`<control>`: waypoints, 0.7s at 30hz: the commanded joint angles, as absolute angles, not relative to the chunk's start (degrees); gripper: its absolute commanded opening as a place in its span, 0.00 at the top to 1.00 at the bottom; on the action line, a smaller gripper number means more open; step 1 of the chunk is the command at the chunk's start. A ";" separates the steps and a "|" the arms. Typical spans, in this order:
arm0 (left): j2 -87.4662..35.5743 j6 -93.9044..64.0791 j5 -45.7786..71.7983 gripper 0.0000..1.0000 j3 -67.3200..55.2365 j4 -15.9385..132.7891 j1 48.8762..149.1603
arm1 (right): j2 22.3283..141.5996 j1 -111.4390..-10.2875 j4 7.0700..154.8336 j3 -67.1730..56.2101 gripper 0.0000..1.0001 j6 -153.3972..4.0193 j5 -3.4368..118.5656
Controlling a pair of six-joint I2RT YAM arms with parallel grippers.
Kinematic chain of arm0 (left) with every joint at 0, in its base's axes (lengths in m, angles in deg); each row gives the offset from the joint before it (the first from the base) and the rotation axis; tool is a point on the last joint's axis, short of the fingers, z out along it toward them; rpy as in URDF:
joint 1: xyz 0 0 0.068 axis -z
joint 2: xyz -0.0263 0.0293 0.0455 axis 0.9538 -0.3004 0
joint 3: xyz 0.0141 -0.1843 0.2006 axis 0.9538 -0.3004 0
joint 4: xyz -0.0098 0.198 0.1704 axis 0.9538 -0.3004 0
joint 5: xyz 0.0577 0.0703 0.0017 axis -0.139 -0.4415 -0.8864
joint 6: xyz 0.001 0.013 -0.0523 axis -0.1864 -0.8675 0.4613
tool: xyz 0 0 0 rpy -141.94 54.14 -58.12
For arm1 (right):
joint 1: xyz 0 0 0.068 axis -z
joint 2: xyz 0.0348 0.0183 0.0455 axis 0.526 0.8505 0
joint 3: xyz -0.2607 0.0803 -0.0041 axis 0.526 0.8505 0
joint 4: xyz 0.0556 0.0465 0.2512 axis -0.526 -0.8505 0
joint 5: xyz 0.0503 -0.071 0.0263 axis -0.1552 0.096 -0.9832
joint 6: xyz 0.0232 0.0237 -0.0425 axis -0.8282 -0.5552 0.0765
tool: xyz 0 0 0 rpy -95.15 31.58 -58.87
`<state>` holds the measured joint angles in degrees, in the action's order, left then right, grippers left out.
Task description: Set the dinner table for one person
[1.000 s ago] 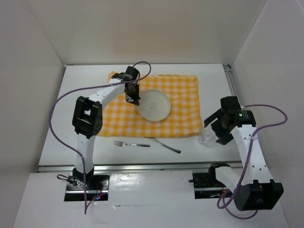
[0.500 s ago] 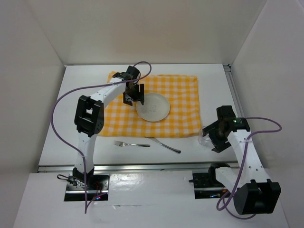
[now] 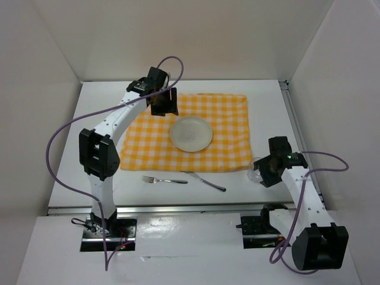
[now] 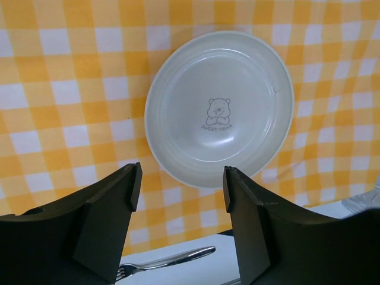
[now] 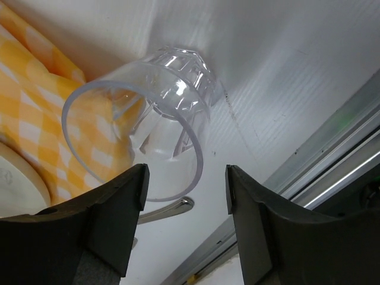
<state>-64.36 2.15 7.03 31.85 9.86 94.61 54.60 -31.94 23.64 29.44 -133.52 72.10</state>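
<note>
The white dinner table [image 3: 89,107] carries a yellow-and-white checked cloth [image 3: 225,119] with a white plate [image 3: 191,134] [image 4: 219,107] lying on its middle. A silver fork [image 3: 164,180] [image 4: 169,260] and another silver utensil [image 3: 205,180] lie on the bare table in front of the cloth. My left gripper [image 3: 165,108] [image 4: 182,178] hovers open above the plate's far-left side, holding nothing. A clear glass [image 3: 256,172] [image 5: 142,124] stands by the cloth's near right corner. My right gripper [image 3: 265,169] [image 5: 186,178] is open, low at the glass, whose rim sits just ahead of the fingertips.
A metal rail [image 3: 291,113] [image 5: 332,166] runs along the table's right edge, close to the glass and my right arm. White walls enclose the table on three sides. A purple cable [image 3: 56,136] loops off the left arm.
My left gripper let go of the plate, opened and drew back up toward the far left. My right gripper sank down to the glass and its jaws narrowed.
</note>
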 commanded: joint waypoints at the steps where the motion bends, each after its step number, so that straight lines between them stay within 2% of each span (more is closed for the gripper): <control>1: -62.69 1.72 7.91 0.26 32.44 10.00 94.40 | 52.39 -31.82 28.28 31.47 0.36 -136.95 74.79; 4: -62.69 2.24 8.53 0.29 31.83 10.00 94.40 | 52.39 -31.82 28.81 32.18 0.45 -137.75 75.40; 6: -62.69 2.25 8.53 0.30 31.83 10.00 94.40 | 52.91 -31.82 27.86 32.18 0.65 -139.15 77.06; 8: -62.17 2.25 8.53 0.31 31.83 10.00 94.40 | 52.91 -31.82 26.01 30.79 0.80 -140.38 79.60; 9: -62.16 2.25 8.53 0.31 31.83 10.00 94.40 | 52.91 -31.82 24.87 28.52 0.94 -140.38 80.84; 10: -62.16 2.25 8.53 0.31 31.83 10.00 94.40 | 51.35 -31.82 23.03 27.10 0.99 -140.38 82.07; 13: -62.16 2.25 9.06 0.31 32.36 10.00 94.40 | 49.49 -31.82 22.48 21.13 1.00 -138.20 86.73; 16: -61.63 2.78 9.58 0.32 31.75 10.00 94.40 | 50.10 -31.82 27.99 14.99 1.00 -131.44 88.14; 19: -60.23 3.38 9.06 0.32 30.42 10.00 94.40 | 57.11 -31.82 36.49 8.73 1.00 -123.01 86.75; 21: -59.52 3.91 8.09 0.33 28.32 10.00 94.40 | 65.45 -31.82 41.36 5.48 1.00 -113.72 79.65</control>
<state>-63.18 2.52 8.41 30.06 10.06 94.61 57.31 -31.86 28.62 10.34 -126.53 83.47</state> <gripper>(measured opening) 0.673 0.112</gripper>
